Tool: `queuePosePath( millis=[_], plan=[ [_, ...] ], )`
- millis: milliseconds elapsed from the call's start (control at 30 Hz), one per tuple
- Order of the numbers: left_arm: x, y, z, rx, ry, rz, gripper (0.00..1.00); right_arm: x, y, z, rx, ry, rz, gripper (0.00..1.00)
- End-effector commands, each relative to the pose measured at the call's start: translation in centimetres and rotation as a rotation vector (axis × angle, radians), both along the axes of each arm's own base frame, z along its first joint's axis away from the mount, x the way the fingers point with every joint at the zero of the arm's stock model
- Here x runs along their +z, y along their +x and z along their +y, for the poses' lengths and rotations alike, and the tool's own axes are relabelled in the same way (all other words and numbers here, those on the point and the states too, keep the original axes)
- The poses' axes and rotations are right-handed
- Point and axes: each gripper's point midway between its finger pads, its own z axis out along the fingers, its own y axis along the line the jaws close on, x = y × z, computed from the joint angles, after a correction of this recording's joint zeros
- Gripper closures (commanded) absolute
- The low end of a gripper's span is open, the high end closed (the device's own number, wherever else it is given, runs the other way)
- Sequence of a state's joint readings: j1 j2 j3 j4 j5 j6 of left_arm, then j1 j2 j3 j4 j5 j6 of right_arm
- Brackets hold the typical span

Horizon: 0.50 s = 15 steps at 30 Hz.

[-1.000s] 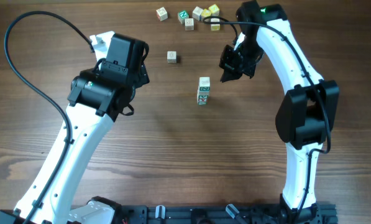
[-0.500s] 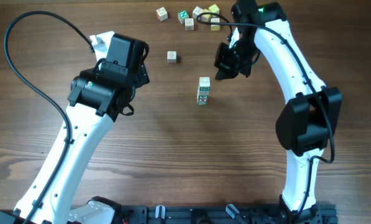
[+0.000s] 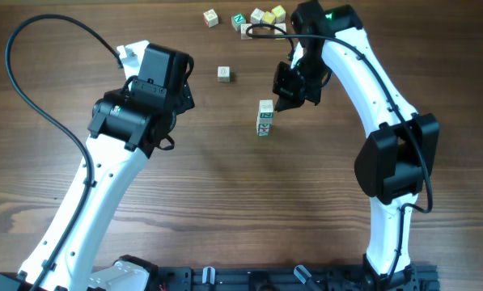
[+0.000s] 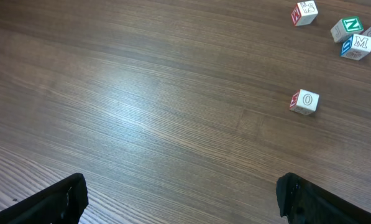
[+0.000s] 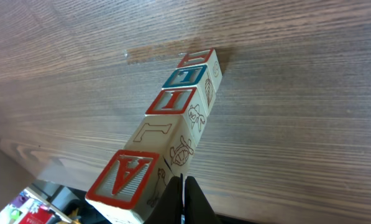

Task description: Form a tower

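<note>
Two arms work over a wooden table (image 3: 209,202). The tower (image 3: 265,118) stands upright near the middle of the far half of the table, one cube wide. In the right wrist view it runs from the table toward the camera as a narrow whitish column (image 5: 176,118). Five faces are countable along it, four of them framed in red and teal. The top cube (image 5: 129,180) carries a red-framed "A".

The right gripper (image 3: 280,103) is at the tower's upper right in the overhead view. Its fingers are pressed together with nothing between them, and the tips (image 5: 180,190) sit just beside the top cube. Contact cannot be confirmed.

The left gripper (image 4: 182,202) is well apart from the tower, on the left side of the table. Its fingers (image 4: 58,200) are spread wide over bare wood and hold nothing.

A single cube (image 3: 223,73) marked "O" lies alone between the arms. More loose cubes (image 3: 257,16) are clustered at the far edge.
</note>
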<state>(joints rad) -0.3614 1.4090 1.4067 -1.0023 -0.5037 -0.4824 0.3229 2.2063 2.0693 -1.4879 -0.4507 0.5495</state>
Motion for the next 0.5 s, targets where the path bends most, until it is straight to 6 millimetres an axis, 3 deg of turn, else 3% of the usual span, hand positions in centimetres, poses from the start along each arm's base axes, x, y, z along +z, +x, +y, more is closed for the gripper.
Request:
queuePosePath(
  millis=[0, 467],
  plan=[
    [0.24, 0.02, 0.20, -0.002, 0.006, -0.005, 0.00, 1.13, -0.28, -0.39, 0.000, -0.012, -0.017, 0.95],
    [0.24, 0.02, 0.20, -0.002, 0.006, -0.005, 0.00, 1.23, -0.60, -0.24, 0.000, -0.004, -0.002, 0.95]
  ],
)
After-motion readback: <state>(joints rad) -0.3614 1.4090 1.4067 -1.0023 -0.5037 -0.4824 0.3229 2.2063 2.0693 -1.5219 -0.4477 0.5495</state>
